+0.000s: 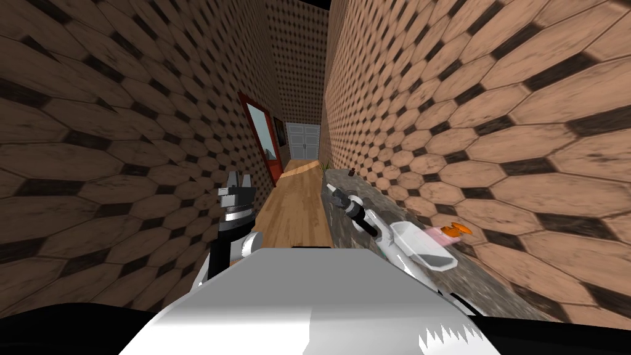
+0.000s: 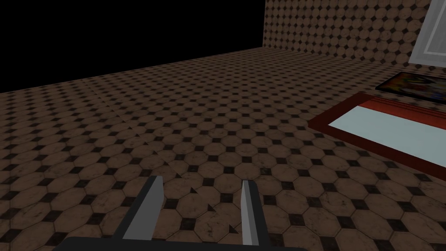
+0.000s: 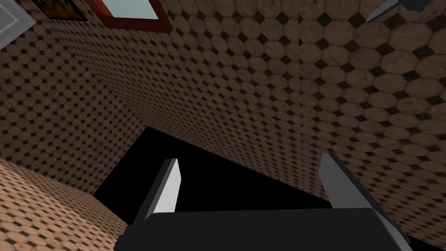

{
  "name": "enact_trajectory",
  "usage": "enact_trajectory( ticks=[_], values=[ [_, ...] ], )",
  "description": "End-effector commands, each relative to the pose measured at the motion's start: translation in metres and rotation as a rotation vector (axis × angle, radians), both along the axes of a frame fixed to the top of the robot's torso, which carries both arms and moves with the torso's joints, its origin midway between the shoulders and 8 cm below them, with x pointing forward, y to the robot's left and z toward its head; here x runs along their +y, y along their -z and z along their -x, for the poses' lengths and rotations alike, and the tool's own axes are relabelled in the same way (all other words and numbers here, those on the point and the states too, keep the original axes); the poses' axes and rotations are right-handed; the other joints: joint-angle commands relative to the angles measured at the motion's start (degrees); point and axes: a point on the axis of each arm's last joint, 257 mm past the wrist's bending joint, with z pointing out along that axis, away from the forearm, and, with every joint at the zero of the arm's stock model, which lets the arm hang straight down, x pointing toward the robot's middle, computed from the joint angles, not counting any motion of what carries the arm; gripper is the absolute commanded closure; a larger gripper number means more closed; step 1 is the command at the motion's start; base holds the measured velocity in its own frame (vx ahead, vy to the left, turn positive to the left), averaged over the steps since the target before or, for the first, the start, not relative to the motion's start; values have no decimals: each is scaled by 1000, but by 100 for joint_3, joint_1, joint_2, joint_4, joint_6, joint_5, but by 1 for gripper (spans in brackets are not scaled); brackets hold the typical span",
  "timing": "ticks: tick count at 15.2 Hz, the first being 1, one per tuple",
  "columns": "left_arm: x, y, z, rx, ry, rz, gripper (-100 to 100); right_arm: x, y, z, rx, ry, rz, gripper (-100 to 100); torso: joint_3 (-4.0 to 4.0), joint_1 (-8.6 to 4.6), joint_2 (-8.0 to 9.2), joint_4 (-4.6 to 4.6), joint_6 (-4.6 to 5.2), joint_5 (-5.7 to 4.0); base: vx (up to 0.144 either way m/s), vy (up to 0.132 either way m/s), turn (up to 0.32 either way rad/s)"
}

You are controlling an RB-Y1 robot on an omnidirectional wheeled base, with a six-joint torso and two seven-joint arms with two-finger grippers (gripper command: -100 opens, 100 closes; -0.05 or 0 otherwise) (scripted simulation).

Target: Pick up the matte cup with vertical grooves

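Observation:
I cannot make out a grooved cup with certainty. On the dark stone counter (image 1: 370, 196) along the right wall lie a pale pink see-through thing (image 1: 441, 234), an orange thing (image 1: 460, 229) beside it, and a small dark brown item (image 1: 351, 173) farther off. My right gripper (image 1: 336, 195) hovers over the counter's left edge, farther ahead than the pink and orange things; its fingers stand wide open with nothing between them (image 3: 252, 183). My left gripper (image 1: 237, 186) is raised by the left wall, its fingers (image 2: 200, 209) apart and empty.
I stand in a narrow corridor between brown tiled walls. A strip of wooden floor (image 1: 296, 209) runs ahead to a white double door (image 1: 303, 140). A red-framed mirror or window (image 1: 262, 138) hangs on the left wall. A small plant (image 1: 326, 164) stands at the counter's far end.

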Motion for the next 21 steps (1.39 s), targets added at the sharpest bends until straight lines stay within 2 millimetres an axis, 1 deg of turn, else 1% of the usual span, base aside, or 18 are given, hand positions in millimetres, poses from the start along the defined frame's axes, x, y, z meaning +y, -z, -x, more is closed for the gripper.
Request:
enact_trajectory(
  ticks=[1, 2, 3, 4, 5, 6, 7, 9, 10, 11, 12, 14, 15, 16, 17, 19, 20, 21],
  values=[
    [0, 0, 0, 0, 0, 0, 0, 8, 12, -1, -24, -29, 91, -100, 0, 0, 0, 0, 0, 0, -12, -2, -3],
    [0, 0, 0, 0, 0, 0, 0, 8, 12, -1, -24, -29, 91, -100, 0, 0, 0, 0, 0, 0, -8, -1, 1],
    [0, 0, 0, 0, 0, 0, 0, 16, 26, 0, -39, -61, 167, -100, 0, 0, 0, 0, 1, 0, -9, 0, -5],
    [0, 0, 0, 0, 0, 0, 0, 15, 27, -1, -48, -62, 187, -100, 0, 1, -1, 0, 0, 0, -9, 1, -1],
    [0, 0, 0, 0, 0, 0, 0, 22, 41, 0, -53, -92, 246, -100, 0, 1, -1, 0, 0, 0, -11, 1, -3],
    [0, 0, 0, 0, 0, 0, 0, 20, 43, -1, -72, -92, 286, -100, 0, 1, 0, 0, 1, 0, -12, 1, -5],
    [0, 0, 0, 0, 0, 0, 0, 24, 59, 0, -70, -121, 338, -100, 0, 1, -1, 0, 0, 1, -10, 0, -1],
    [0, 0, 0, 0, 0, 0, 0, 21, 61, -2, -96, -120, 388, -100, -1, 2, -1, 0, 0, 1, -7, 2, 2],
    [0, 0, 0, 0, 0, 0, 0, 23, 75, -4, -114, -147, 463, -100, -1, 2, -2, 0, 1, 1, -5, 3, -1],
    [0, 0, 0, 0, 0, 0, 0, 19, 79, -5, -119, -145, 491, -100, -1, 2, -2, 0, 1, 1, -6, 3, 0],
    [0, 0, 0, 0, 0, 0, 0, 19, 94, -5, -120, -171, 550, -100, -1, 2, -2, 0, 1, 0, -7, 5, 0],
    [0, 0, 0, 0, 0, 0, 0, 13, 97, -8, -140, -166, 596, -100, -1, 2, -2, 0, 1, 1, -4, 3, 1],
    [0, 0, 0, 0, 0, 0, 0, 8, 110, -11, -155, -189, 674, -100, -1, 3, -2, 0, 1, 1, -5, 4, 2],
    [0, 0, 0, 0, 0, 0, 0, 3, 114, -13, -160, -185, 701, -100, -1, 3, -2, 0, 0, 1, -4, 5, 6],
    [0, 0, 0, 0, 0, 0, 0, -3, 129, -15, -160, -206, 766, -100, -1, 3, -2, 0, 1, 1, -4, 7, 4],
    [0, 0, 0, 0, 0, 0, 0, -10, 131, -18, -177, -200, 806, -100, -1, 3, -2, 0, 2, 1, -4, 7, 3],
    [0, 0, 0, 0, 0, 0, 0, -23, 146, -22, -180, -216, 889, -100, -1, 4, -2, 0, 1, 1, -2, 8, 2],
    [0, 0, 0, 0, 0, 0, 0, -26, 147, -24, -192, -213, 912, -100, -1, 4, -3, 0, 0, 1, -2, 9, 7]
  ],
)
